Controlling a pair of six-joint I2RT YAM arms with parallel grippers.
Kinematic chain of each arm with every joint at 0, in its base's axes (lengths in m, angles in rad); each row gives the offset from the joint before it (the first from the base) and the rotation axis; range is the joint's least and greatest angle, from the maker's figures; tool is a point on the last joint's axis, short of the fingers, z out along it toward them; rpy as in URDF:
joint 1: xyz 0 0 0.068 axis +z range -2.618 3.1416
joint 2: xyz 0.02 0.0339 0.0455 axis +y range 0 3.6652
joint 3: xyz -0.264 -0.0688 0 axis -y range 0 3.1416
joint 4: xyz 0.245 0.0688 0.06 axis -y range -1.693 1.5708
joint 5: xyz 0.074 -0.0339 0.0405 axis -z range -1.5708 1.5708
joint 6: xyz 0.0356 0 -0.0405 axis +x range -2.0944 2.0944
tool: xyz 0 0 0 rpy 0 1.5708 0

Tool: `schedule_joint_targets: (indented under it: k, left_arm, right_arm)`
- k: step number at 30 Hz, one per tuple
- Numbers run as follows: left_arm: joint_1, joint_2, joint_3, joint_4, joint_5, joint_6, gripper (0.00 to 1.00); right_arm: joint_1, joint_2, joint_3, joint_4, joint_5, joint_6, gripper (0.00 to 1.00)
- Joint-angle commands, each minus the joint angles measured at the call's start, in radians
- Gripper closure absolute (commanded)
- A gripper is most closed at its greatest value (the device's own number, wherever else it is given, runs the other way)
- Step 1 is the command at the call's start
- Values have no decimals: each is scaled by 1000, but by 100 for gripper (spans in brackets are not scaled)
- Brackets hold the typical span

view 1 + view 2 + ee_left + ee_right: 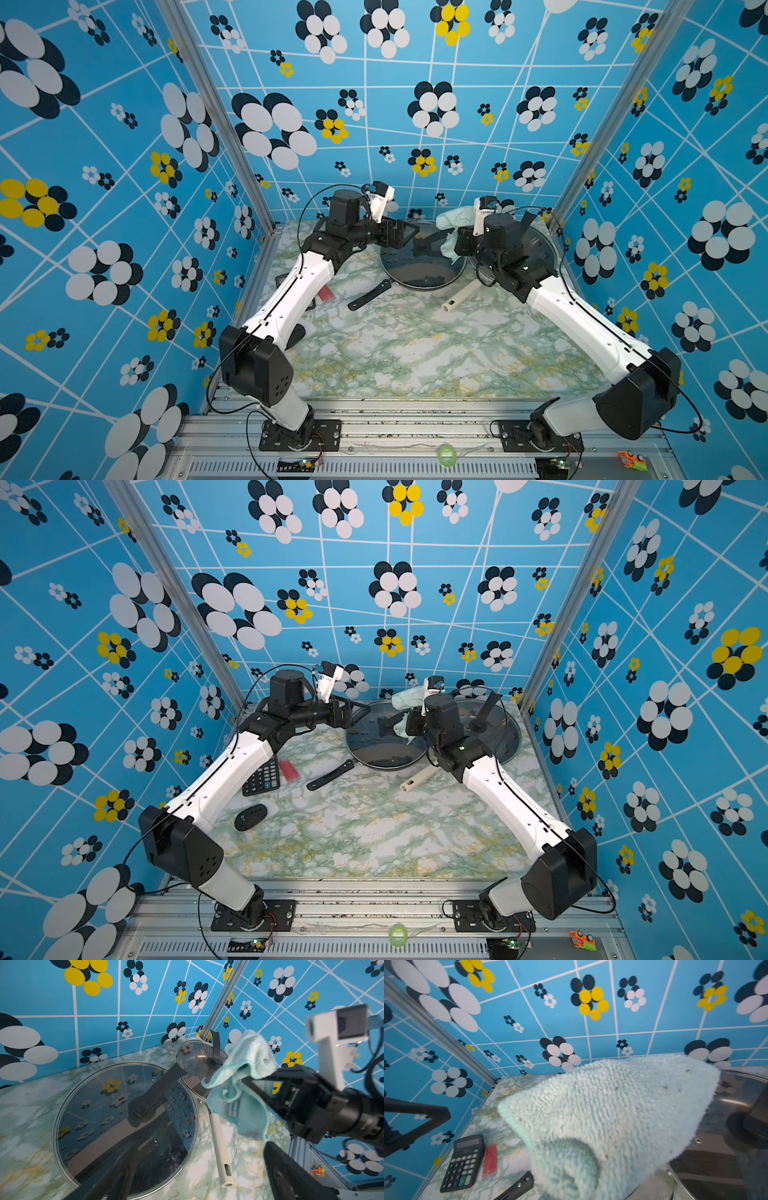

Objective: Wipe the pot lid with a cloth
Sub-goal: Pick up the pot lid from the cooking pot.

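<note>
1. On the metal frame in front of the tabletop's near edge lie a green tape ring (446,454) and, toward the right, a small orange toy (631,460).
2. By the left edge lies a black oval object (250,816). Farther back is a black calculator (262,777), with a red pack (289,769) just beside it.
3. Around the middle of the tabletop, a black riveted handle (370,295) angles out from the near rim of the pot lid, and a cream tube-shaped handle from the near rim of the lid to its right.
4. The pot lid (419,266) is glass with a metal rim and a black strap handle. It lies flat toward the far edge, about midway between the left and right edges.
5. The left gripper (407,235) is high above the tabletop. Its fingers are spread wide and hold nothing.
6. The right gripper (247,1082) has its fingers clamped on the cloth (249,1057).
   - The cloth is pale mint and bunched, and its white tag (233,1108) hangs downward.
   - It hangs above the pot lid's right rim, between that lid and the next one.
   - I cannot tell whether its lower hem touches the glass.
7. A second glass lid (193,1055) with an upright black handle lies in the far right corner, its rim just beside the pot lid's rim.
</note>
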Motion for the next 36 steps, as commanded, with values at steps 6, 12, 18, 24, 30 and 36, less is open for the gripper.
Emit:
schedule_joint_targets:
  k: [6,12,18,24,30,36]
  left_arm:
    - [-18,283,47,230,32,271,5]
    - [-3,479,158,373,101,304,8]
    - [11,623,232,487,122,309,11]
    - [7,732,320,498,131,339,15]
    - [3,754,327,430,148,387,20]
    - [-8,747,282,382,178,401,29]
  right_arm:
    - [-45,-138,72,-177,180,78,100]
    - [-46,-144,129,-275,234,109,100]
    - [-45,-127,170,-349,263,141,100]
    - [-45,-36,306,-456,247,131,100]
    - [-45,-6,328,-469,225,119,100]
    - [-53,-18,275,-461,217,99,100]
